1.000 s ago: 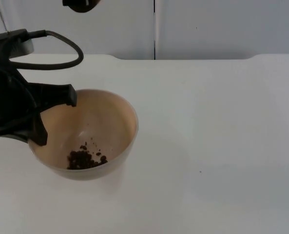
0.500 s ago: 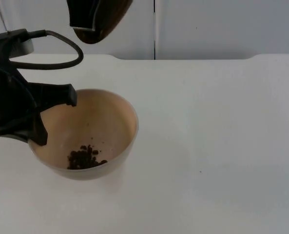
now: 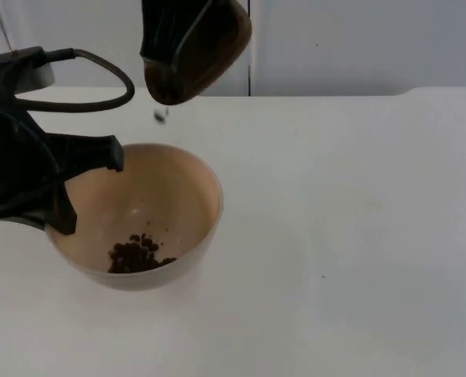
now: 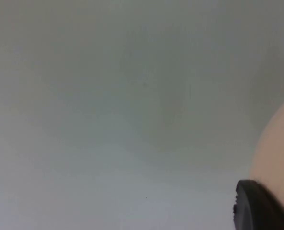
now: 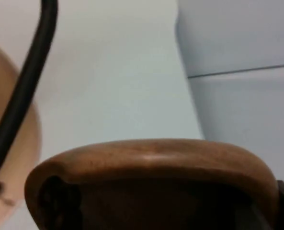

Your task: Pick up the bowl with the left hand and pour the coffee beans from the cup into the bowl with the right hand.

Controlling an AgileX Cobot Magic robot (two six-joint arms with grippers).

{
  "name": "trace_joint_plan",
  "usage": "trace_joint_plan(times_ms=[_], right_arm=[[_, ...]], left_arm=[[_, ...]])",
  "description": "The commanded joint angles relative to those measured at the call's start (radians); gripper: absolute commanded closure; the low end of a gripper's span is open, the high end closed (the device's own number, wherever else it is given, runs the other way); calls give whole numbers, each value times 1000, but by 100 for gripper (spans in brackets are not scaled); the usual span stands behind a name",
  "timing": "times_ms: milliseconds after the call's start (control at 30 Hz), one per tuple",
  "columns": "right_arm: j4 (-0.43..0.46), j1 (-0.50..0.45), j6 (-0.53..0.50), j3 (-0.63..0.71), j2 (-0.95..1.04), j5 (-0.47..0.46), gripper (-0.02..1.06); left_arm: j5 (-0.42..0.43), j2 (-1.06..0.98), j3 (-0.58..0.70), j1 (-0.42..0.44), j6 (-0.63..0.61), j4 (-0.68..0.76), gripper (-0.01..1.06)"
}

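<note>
Beige bowl (image 3: 138,216) at frame left, its rim pinched by the left tool (image 3: 87,184), holds beans (image 3: 138,254). Brown cup (image 3: 193,49) tips at upper centre; right tool's state unclear.

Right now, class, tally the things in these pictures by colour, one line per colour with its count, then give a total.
Beige: 1, the bowl, its rim clamped by the left hand.
Brown: 2, the cup, tipped above the bowl, and the pile of coffee beans in the bowl, with one bean falling.
White: 1, the table.
Total: 4.
</note>
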Motion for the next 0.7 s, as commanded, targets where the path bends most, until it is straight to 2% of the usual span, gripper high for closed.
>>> trace_joint_plan(times_ms=[0,33,67,200,267,367,667], right_arm=[[61,-23,5,-14,-12,-10,105],[148,-56,5,-21,-12,-15,105],[148,-56,5,-21,-12,-15,105],[342,-137,3,-33,-12,-38,105],[368,-151,3,-33,-12,-38,105],[477,-199,-24,-33,-12,-38,105],[610,-261,-49,-33,-12,-29,105]], left_arm=[[-2,-7,-4,3,-4,-14,105],[-2,-7,-4,3,-4,-14,105],[-2,-7,-4,3,-4,-14,105],[-4,-7,-4,3,-4,-15,105],[-4,-7,-4,3,-4,-15,105],[-4,-7,-4,3,-4,-15,105],[-4,-7,-4,3,-4,-15,105]])
